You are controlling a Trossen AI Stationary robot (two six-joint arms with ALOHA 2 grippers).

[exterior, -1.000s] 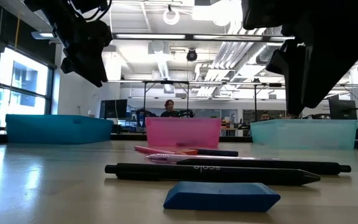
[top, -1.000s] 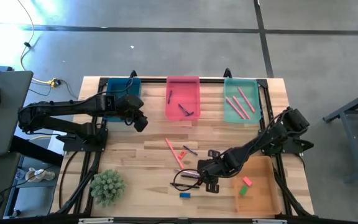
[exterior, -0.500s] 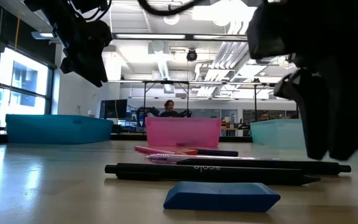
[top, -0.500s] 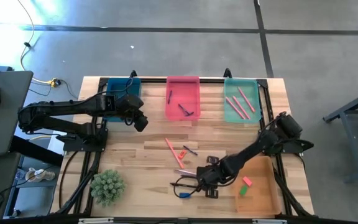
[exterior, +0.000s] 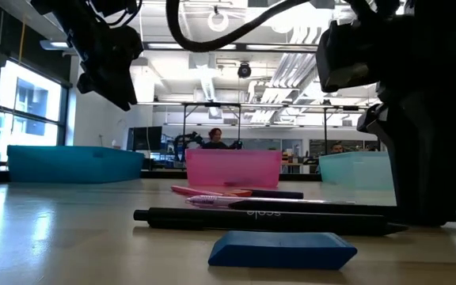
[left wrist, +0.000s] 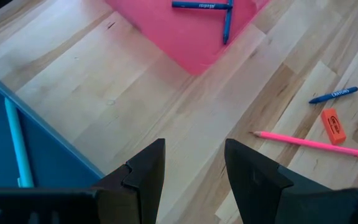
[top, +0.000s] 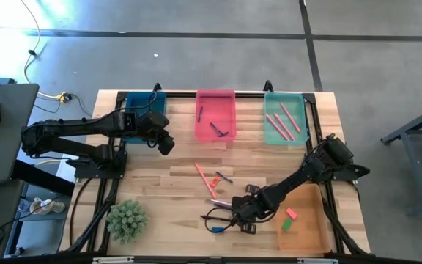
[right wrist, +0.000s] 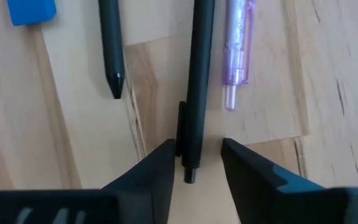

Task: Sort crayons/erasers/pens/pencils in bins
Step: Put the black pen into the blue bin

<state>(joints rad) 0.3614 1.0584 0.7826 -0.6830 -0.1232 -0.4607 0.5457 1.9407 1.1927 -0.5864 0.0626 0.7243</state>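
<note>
Down at the table's near edge, the right gripper [right wrist: 194,163] is straddling a black pen [right wrist: 197,74], jaws apart and not clamped; farther off, the left gripper [top: 165,143] is hovering, fingers parted, near the dark blue bin [top: 152,99].

Black pen [right wrist: 199,81] flat on table, its end between my right gripper [right wrist: 196,163] fingers. Second black pen [right wrist: 110,46] and purple pen [right wrist: 237,53] flank it; blue eraser [right wrist: 32,11] farther off.

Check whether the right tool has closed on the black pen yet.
Not yet. The right tool straddles the black pen's end, with a gap visible beside each finger; the pen lies flat on the table.
</note>
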